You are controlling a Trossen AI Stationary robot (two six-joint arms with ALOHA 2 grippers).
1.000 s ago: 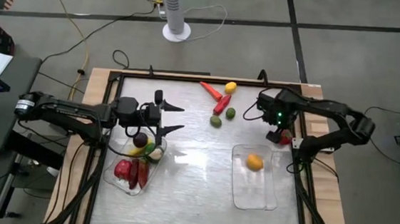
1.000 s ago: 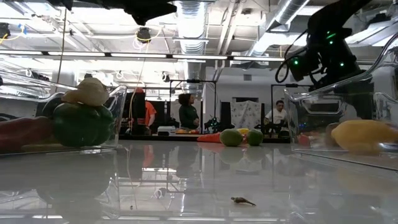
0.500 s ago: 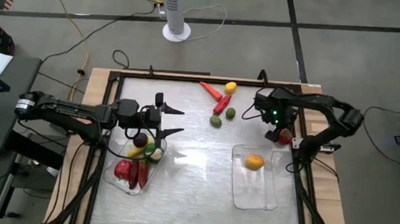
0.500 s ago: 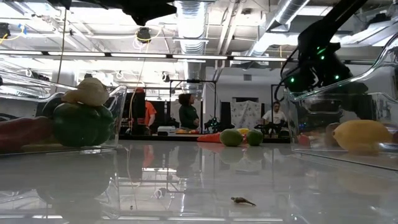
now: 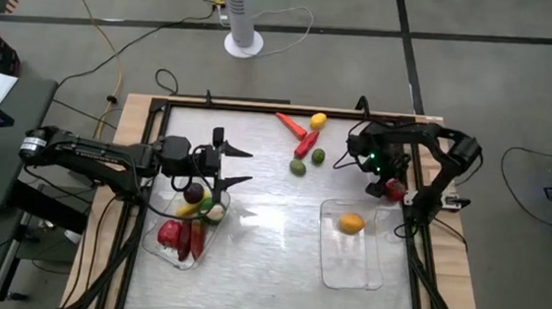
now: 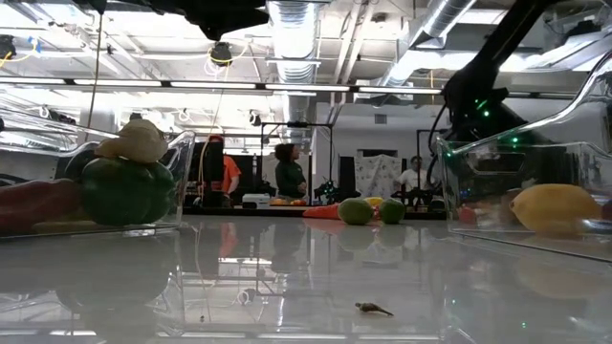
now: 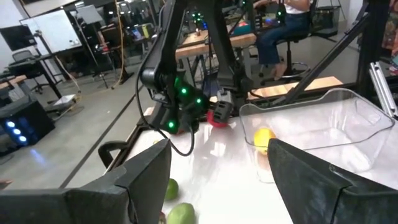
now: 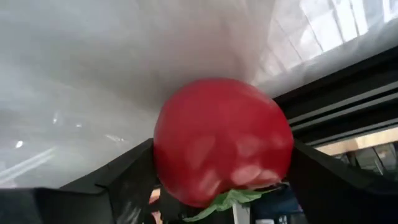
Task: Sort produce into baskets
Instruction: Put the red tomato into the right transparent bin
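Note:
A red tomato (image 8: 224, 140) with a green leaf lies on the table by the right frame rail; it also shows in the high view (image 5: 392, 191). My right gripper (image 5: 388, 185) is down over it, open, with one finger on each side (image 8: 222, 152). My left gripper (image 5: 243, 166) is open and empty, hovering at the far end of the left tray (image 5: 212, 244), which holds red, green, purple, yellow and white pieces. The right tray (image 5: 356, 264) holds one orange-yellow piece (image 5: 351, 223). Loose produce (image 5: 304, 143) lies on the table's far middle. My right gripper comes at the tomato from above, slanting, with a dark finger (image 8: 127, 180) close against each of its sides. The tomato rests on the table. Whether the fingers touch it I cannot tell.
Loose pieces at the far middle: an orange carrot (image 5: 290, 123), a yellow piece (image 5: 318, 120), a red pepper (image 5: 304, 143) and two green pieces (image 5: 298, 167). The black frame rail (image 5: 414, 220) runs just right of the tomato. People sit in the room beyond the table.
My right gripper has come down toward the red tomato by the right rail, and its arm has folded in closer over the table. My left arm has kept still.

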